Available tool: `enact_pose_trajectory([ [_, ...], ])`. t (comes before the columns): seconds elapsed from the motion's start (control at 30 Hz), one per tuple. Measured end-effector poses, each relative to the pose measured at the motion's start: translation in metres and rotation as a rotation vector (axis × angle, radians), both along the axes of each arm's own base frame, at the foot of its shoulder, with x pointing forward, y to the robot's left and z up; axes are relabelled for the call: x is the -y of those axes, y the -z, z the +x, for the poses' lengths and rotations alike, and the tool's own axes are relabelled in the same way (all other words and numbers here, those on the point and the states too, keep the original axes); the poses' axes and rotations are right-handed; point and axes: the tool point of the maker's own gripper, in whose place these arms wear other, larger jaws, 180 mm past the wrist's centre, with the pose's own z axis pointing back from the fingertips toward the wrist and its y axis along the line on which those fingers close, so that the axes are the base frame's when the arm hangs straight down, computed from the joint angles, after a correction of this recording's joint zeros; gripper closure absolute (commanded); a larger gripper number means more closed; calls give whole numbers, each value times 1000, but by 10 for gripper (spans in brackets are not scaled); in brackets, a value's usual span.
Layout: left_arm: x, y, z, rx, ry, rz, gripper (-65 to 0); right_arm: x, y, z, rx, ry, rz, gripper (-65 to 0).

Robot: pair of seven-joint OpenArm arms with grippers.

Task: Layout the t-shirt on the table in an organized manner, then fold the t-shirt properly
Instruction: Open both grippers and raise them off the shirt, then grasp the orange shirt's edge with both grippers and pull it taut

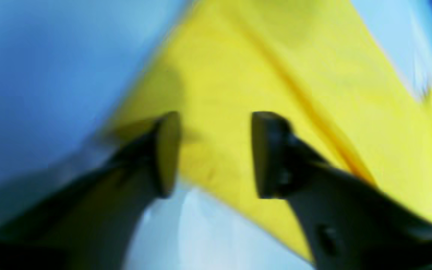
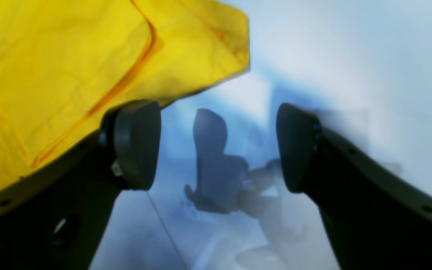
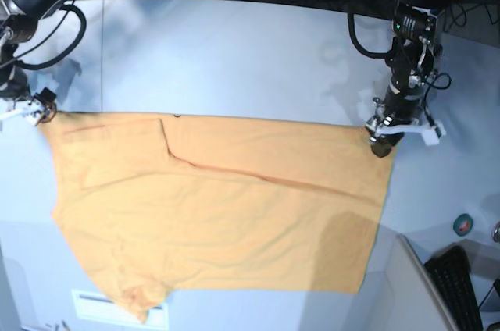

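Cloth of the t-shirt (image 3: 226, 206) lies spread flat across the lower middle of the table (image 3: 234, 58). Left gripper (image 1: 216, 153) at its upper-right corner and right gripper (image 2: 218, 146) at its upper-left corner both stand with jaws apart, holding nothing.

Open table (image 3: 234, 50) was left across the upper middle of the base view. The centre was covered by the t-shirt (image 3: 226, 206); a keyboard (image 3: 461, 288) was seen lower right.
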Motion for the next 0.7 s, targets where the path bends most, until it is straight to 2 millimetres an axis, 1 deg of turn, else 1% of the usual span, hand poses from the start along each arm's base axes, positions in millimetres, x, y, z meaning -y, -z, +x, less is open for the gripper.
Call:
enact_pose_trajectory([
  [0.07, -7, 6, -15, -2, -57, -51, -377, -3, 1, -1, 3, 2, 7, -455],
  [0.1, -9, 6, -18, 2, -75, -67, -377, -5, 3, -1, 4, 3, 11, -455],
  [0.17, -7, 5, -23, 8, -93, -99, -377, -9, 6, -6, -8, 1, 20, -455],
  [0.23, -1, 6, -27, 7, -83, -111, -378, -10, 8, -9, -16, 1, 22, -455],
  [0.27, -2, 7, -28, 5, -81, -110, -378, -10, 9, -9, -17, 1, 24, -455],
  [0.33, -6, 4, -25, 8, -85, -102, -378, -11, 12, -8, -19, 3, 36, -455],
  [0.47, -10, 2, -11, 20, -96, -104, -377, -15, 18, 1, 17, 30, 60, -455],
  [0.6, -17, 11, -1, 11, -127, -110, -375, -10, 30, 2, 24, 102, 109, -455],
  [0.7, -21, 14, 7, 15, -146, -117, -375, -7, 31, 16, 49, 120, 135, -455],
])
